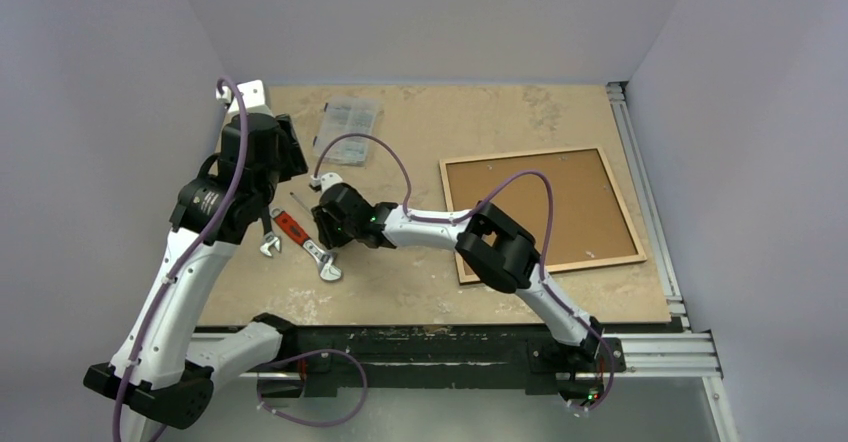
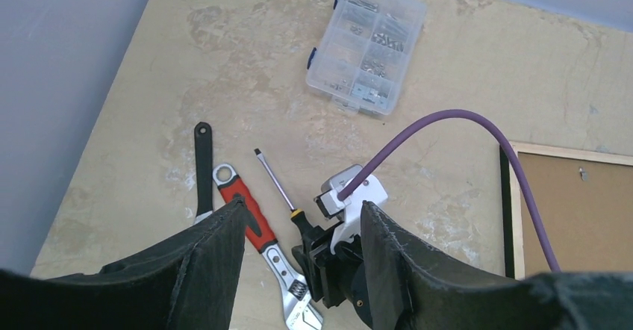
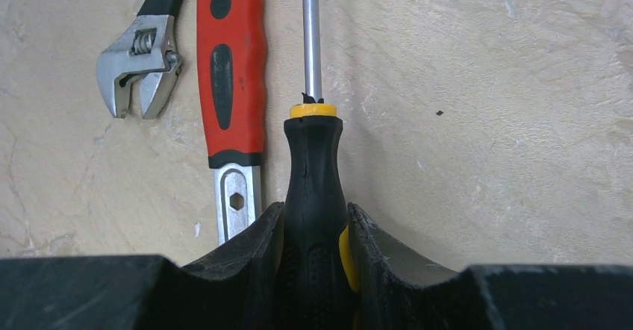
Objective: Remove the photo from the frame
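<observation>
Screwdriver [image 3: 313, 166] handle clamped in R jaws; L jaws abt half open, apparently empty, over table [image 2: 485, 69].

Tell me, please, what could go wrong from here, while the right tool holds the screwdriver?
1. The right tool grips only the rear part of the screwdriver handle, so the long shaft may tilt or slip when lifted.
2. The red-handled wrench lies close beside that grip; one finger could drag it along.
3. The right arm's purple cable loops above the frame and might snag on its edge.
</observation>
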You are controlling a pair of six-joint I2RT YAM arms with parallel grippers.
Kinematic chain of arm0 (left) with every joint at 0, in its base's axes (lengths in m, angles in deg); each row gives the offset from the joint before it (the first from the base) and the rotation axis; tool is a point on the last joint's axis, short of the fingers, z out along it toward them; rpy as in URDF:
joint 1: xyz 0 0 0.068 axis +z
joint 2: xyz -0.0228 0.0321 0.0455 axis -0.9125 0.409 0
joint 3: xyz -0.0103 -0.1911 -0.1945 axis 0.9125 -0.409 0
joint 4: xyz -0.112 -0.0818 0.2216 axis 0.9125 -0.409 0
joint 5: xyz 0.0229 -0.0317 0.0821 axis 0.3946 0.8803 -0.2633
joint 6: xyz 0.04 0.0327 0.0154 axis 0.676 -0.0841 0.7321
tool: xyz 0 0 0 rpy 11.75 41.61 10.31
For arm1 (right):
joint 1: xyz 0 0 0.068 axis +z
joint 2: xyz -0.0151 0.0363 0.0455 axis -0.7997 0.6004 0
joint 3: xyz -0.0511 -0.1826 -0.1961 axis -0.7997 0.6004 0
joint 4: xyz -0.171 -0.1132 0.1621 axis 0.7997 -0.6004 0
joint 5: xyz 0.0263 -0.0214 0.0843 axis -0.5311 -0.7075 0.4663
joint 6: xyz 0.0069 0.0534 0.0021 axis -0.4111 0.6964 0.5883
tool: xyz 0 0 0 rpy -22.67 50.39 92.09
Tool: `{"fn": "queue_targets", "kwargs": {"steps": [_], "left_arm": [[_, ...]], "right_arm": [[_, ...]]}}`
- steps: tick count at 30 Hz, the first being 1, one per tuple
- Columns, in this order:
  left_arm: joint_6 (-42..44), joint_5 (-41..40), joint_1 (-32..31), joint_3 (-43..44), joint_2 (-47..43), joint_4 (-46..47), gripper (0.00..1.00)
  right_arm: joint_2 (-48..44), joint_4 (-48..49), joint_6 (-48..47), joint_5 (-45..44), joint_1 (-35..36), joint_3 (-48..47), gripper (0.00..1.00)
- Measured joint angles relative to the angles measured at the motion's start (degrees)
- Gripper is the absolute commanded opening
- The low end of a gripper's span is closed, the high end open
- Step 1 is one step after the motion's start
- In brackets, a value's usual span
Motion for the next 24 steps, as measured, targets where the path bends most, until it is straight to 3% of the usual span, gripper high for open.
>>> {"fn": "queue_targets", "kwargs": {"steps": [7,17,24], "left_arm": [[-0.1,-0.2,0.4,0.0,0.0,-0.1,0.55],[-0.5,0.3,0.4,0.0,0.1,-0.1,0.54],[-0.4,3.0,0.7,0.0,0.4,0.0,0.62]], "right_arm": [[0.2,-0.7,-0.7,-1.1,0.0,-0.7,0.42],[0.9,-2.1,-1.2,-1.5,0.0,-2.3,0.44],[2.7,-8.9,-1.6,0.4,-0.4,-8.3,0.54]]}}
